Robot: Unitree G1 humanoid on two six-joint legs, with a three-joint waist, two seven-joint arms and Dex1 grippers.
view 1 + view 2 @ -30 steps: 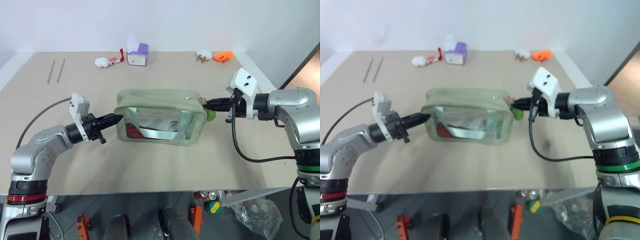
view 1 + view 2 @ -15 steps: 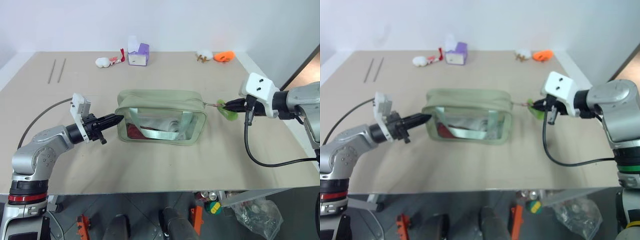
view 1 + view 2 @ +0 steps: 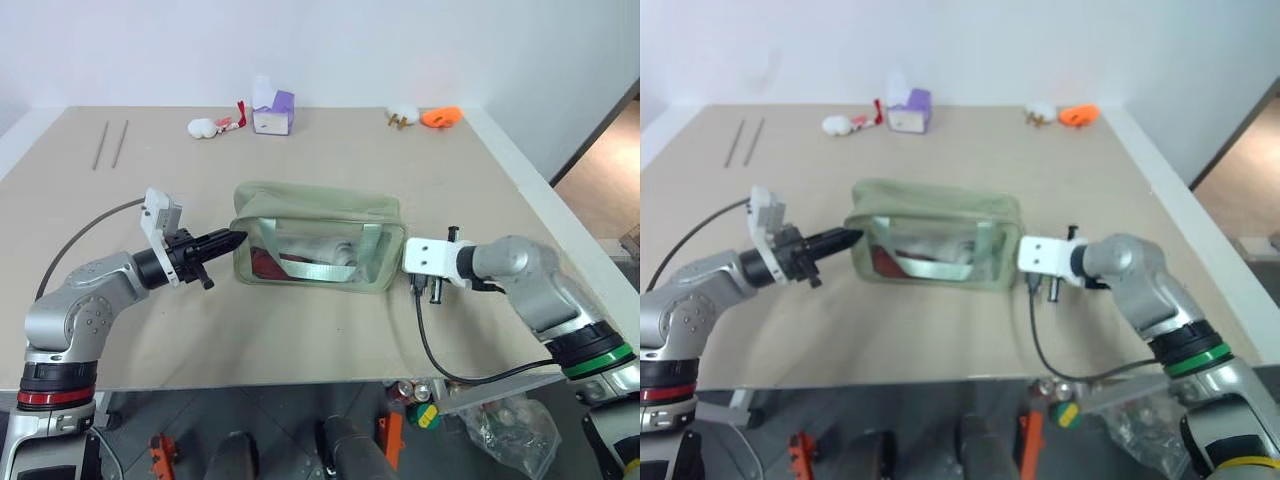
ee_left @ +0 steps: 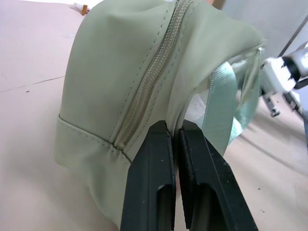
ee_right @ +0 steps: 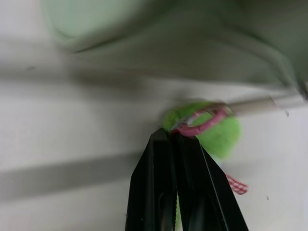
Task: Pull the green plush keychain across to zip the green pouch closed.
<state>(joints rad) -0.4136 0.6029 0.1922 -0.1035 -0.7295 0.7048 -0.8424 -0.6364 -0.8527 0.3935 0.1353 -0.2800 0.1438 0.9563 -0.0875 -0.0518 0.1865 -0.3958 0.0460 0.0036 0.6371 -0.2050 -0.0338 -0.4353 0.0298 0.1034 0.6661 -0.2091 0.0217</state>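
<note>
Counter (image 3: 330,330) first, wide and tan, with one pouch (image 3: 318,236) near its middle, zipper on top looking run shut end to end. Left gripper (image 3: 222,240) level at the pouch's left end, jaws together, pinching the fabric there, probably to brace the pouch against the pull. Right gripper (image 5: 179,139) low beside the pouch's right end, jaws clamped together on the keychain (image 5: 219,132), one small lime tuft with a pink ring and red cord, hanging just off that end near the counter. Along the far edge: one purple-and-white box (image 3: 273,109), two white plushes (image 3: 204,127), one orange object (image 3: 442,116), two thin rods (image 3: 112,142) far left.
</note>
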